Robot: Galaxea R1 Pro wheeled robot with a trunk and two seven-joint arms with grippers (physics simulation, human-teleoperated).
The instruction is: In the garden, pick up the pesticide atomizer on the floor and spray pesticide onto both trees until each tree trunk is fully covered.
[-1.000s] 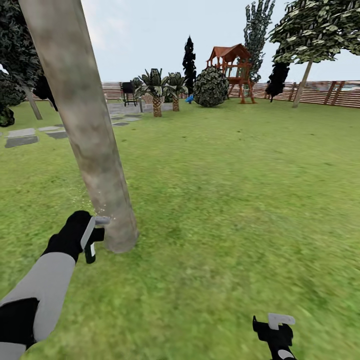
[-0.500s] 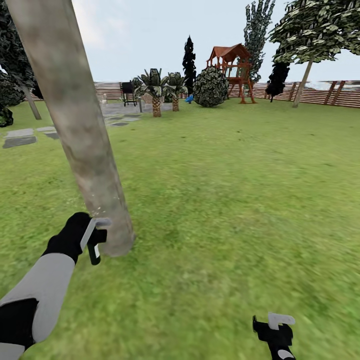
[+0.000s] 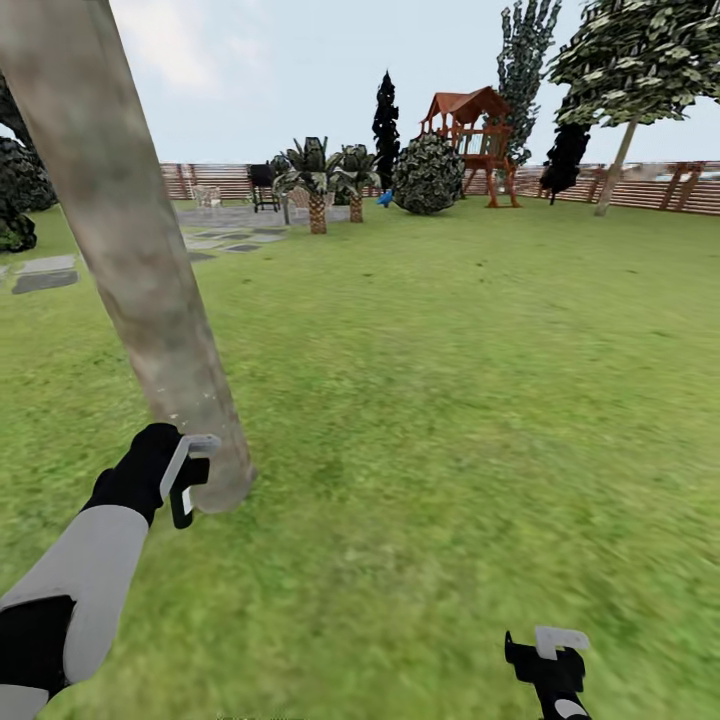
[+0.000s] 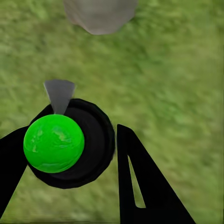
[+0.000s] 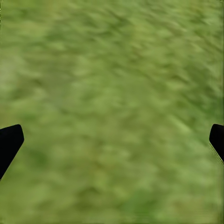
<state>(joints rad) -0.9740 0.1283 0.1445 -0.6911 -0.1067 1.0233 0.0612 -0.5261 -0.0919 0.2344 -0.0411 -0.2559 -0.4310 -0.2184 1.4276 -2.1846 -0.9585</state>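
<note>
A pale grey-brown tree trunk (image 3: pixel 130 250) leans up the left of the head view; its foot (image 4: pixel 100 14) also appears in the left wrist view. My left gripper (image 3: pixel 185 480) is shut on the pesticide atomizer (image 3: pixel 182 505), a dark bottle with a bright green cap (image 4: pixel 53 142) and a grey nozzle (image 3: pixel 197 444) that points at the trunk's base, with a clear gap between them. Black fingers (image 4: pixel 140 182) flank the bottle. My right gripper (image 3: pixel 548 655) hangs low at the right, open over bare grass (image 5: pixel 112 116). The second tree (image 3: pixel 640 60) stands far off by the fence.
Green lawn (image 3: pixel 450 380) spreads ahead and to the right. Grey paving stones (image 3: pixel 45 275) lie at the far left. Short palms (image 3: pixel 317 190), a round bush (image 3: pixel 427 175), a red-roofed play tower (image 3: pixel 470 140) and the slatted wooden fence (image 3: pixel 660 185) line the back.
The whole picture has swung, so the camera has moved; the trunk now sits further left and leans more. Both arms keep their place in view. The fine white specks at the nozzle have thinned.
</note>
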